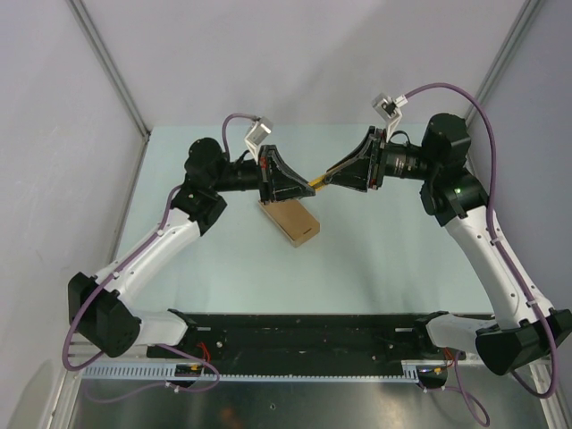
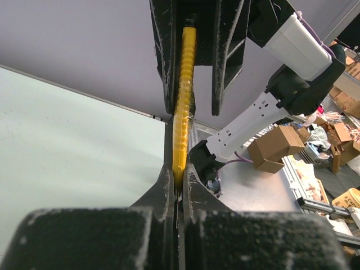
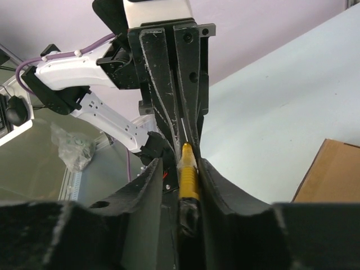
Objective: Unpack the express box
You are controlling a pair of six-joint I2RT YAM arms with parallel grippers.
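While the L arm (image 1: 152, 246) runs up from the 7 o'clock corner of the top view, its wrist turns toward 3 o'clock. That puts the L gripper (image 1: 307, 187) near the middle of the table (image 1: 384, 259), raised off the surface. Its jaws are pressed together on one end of a slim yellow utility knife (image 2: 181, 129). In the L wrist view the black fingers (image 2: 164, 191) clamp the ribbed handle w/ no gap showing.

The express box (image 1: 291, 222) lies flat on the table at approx. 6 o'clock from the L gripper, just below it in the top view. Its long axis runs approx. 10 to 4 o'clock, top face flat, plain tan. It sits apart from both grippers. In the R wrist view only a tan corner shows, at the 4 o'clock edge.

The knife bridges the two grippers in the air, angled toward approx. 2 o'clock from the L gripper, just past the box's far end.

The R gripper (image 3: 183, 169) faces 9 o'clock, nearly tip to tip w/ the L one. Its jaws stand part-way apart and straddle the knife's other end. In the R wrist view the yellow end sits close btwn both fingers (image 3: 216, 185), but the L wrist view shows a dark gap on one side. It doesn't pinch the knife yet. The R arm (image 1: 487, 259) runs down to the 5 o'clock corner.
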